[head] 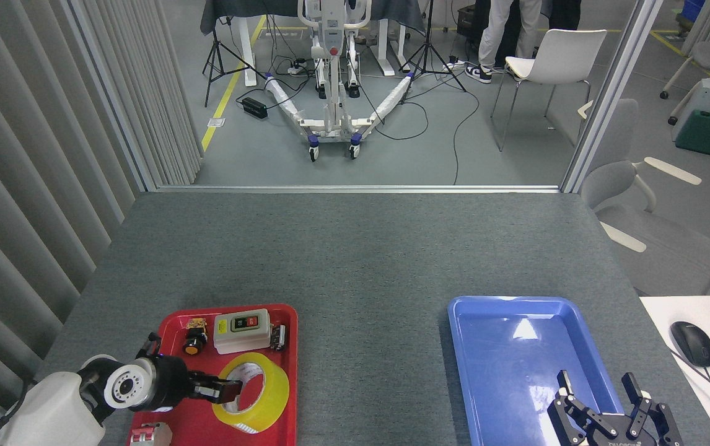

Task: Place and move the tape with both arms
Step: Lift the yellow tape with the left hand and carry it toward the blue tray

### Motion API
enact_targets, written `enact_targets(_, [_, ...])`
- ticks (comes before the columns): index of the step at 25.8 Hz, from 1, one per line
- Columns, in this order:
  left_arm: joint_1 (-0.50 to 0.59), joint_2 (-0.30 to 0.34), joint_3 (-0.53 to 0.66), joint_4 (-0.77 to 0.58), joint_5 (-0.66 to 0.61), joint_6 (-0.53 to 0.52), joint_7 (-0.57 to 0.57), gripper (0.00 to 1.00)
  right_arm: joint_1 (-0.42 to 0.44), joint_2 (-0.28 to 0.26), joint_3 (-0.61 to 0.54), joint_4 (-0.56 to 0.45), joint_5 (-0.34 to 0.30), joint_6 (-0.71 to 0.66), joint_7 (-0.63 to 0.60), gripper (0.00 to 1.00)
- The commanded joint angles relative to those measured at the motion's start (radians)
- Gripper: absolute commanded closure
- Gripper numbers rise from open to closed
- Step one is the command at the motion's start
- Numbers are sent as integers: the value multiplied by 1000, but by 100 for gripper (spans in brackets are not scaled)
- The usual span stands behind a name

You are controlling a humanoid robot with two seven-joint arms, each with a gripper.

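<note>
Grey felt-topped table (355, 260), ribbed grey panels on the left wall, open lab floor beyond with a white wheeled lift frame (330, 74), tripods, cables, a white chair (553, 59) and a person's legs (507, 34). White desk at right with black mouse (692, 344) and keyboard corner.

Red tray (287, 371) near left, blue tray (504, 359) near right, well apart. In the red tray: grey switch box (241, 331) with red button, a small black pushbutton (194, 341) beside it, a red-and-white part at the near edge.

Left gripper (225, 391) is clamped on the tape (256, 392), one finger inside the core; the yellow roll sits tilted over the red tray, just in front of the switch box. Right gripper (603, 406) hangs over the blue tray's near right corner, fingers spread, holding nothing.
</note>
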Motion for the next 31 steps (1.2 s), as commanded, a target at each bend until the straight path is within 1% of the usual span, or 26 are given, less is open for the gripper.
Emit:
enact_targets(1, [42,-96,169,11,8,-156,80,100,1,-29,-2,5,-36,1,-6,0])
enact_targets(3, [74,-213,263,61,15,-326,175,100,-1,-37,-2,6,-41,-1,-5,0])
enact_targets(5, [99,-348,336,167,20,-526,273,100,1,-40,-22,9,-42,-17,-5,0])
enact_targets(6, [105,-397,353,223,28,-595,309,100,-1,-40,-37,14,-44,-33,-5,0])
enact_targets(7, [105,-422,353,272,40,-595,343,100,0,-40,-50,18,-44,-63,-6,0])
enact_targets(9, [99,-445,344,359,69,-595,387,100,-1,-40,-74,22,-42,-134,-8,0])
enact_targets(11, [93,-468,292,388,77,-595,428,100,2,-37,-79,20,-42,-177,-14,0])
enact_targets(13, [93,-483,251,373,75,-595,453,100,10,-37,-74,20,-42,-183,-38,0])
enact_targets(16, [90,-501,215,344,75,-595,455,100,36,-40,-73,18,-42,-185,-69,0])
enact_targets(18, [47,-489,166,338,77,-595,464,100,37,-49,-71,18,-44,-186,-71,0])
enact_targets(19, [28,-472,132,338,78,-595,468,100,37,-52,-70,18,-44,-188,-71,0])
enact_targets(20, [16,-448,94,335,84,-595,478,100,37,-55,-68,18,-45,-191,-72,0])
enact_targets(22, [14,-425,40,313,106,-595,505,100,39,-60,-54,18,-48,-212,-74,0])
enact_targets(24, [24,-399,11,259,109,-595,527,100,37,-72,-44,17,-70,-284,-74,0])
enact_targets(26, [30,-374,-20,206,111,-595,533,100,37,-81,-42,12,-111,-369,-74,0])
enact_targets(28, [33,-372,-36,178,111,-595,536,100,37,-90,-41,6,-139,-461,-74,0])
enact_targets(31, [34,-377,-43,170,112,-595,539,100,37,-94,-37,2,-140,-571,-72,0])
